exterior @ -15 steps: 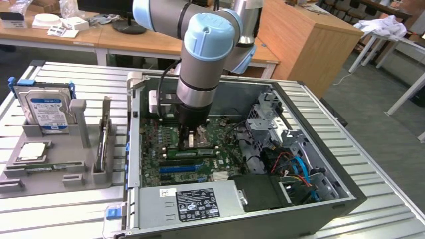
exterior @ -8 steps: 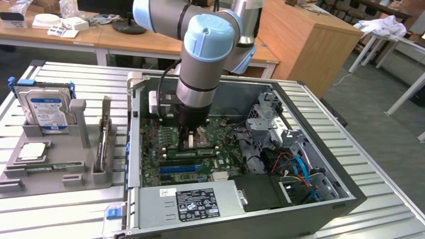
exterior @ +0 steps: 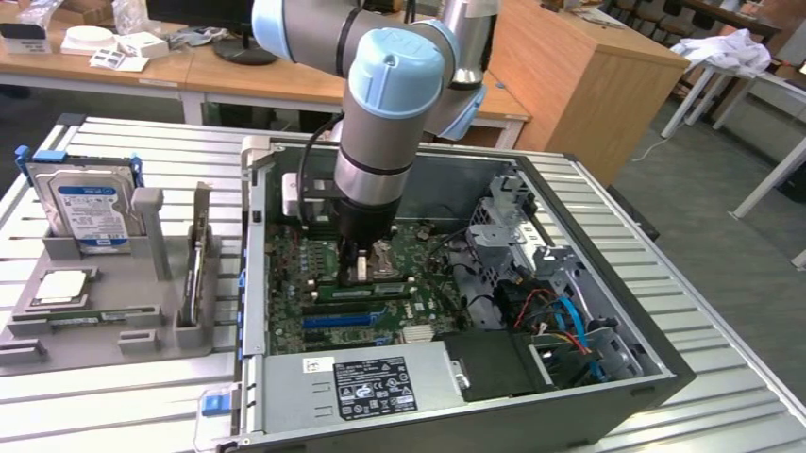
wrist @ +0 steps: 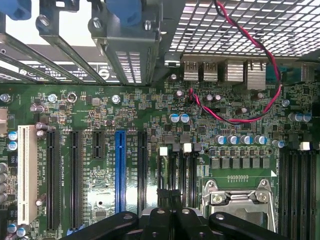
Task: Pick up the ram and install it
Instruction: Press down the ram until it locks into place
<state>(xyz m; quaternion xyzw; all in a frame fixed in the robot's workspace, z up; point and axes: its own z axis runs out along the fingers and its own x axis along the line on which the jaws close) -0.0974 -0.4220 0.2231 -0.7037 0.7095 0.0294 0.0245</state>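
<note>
Open computer case (exterior: pixel 655 370): power supply (exterior: pixel 365 387) nearest, blue expansion slot (exterior: pixel 338 320) just beyond it. Farther in, the ram (exterior: pixel 368 291) lies lengthwise along a motherboard slot, directly beneath the gripper (exterior: pixel 361 269). Claw pressed together. Contact with the ram cannot be confirmed.

An open computer case (exterior: pixel 592 377) lies on a slatted table (exterior: pixel 705 311). The motherboard (exterior: pixel 435 283) lies flat in it, the power supply (exterior: pixel 365 382) along its near wall, and the drive cage (exterior: pixel 511 222) with its cables (exterior: pixel 567 326) towards the exterior view's right. The arm (exterior: pixel 377 123) reaches down from above, its gripper (exterior: pixel 368 266) just over the board (jaws together), with the ram (exterior: pixel 365 289) lying just below it. On the exterior view's left, beside the case, stands a parts holder (exterior: pixel 113 311) with a hard drive (exterior: pixel 86 209) upright in it. Desks (exterior: pixel 252 75) stand behind.
</note>
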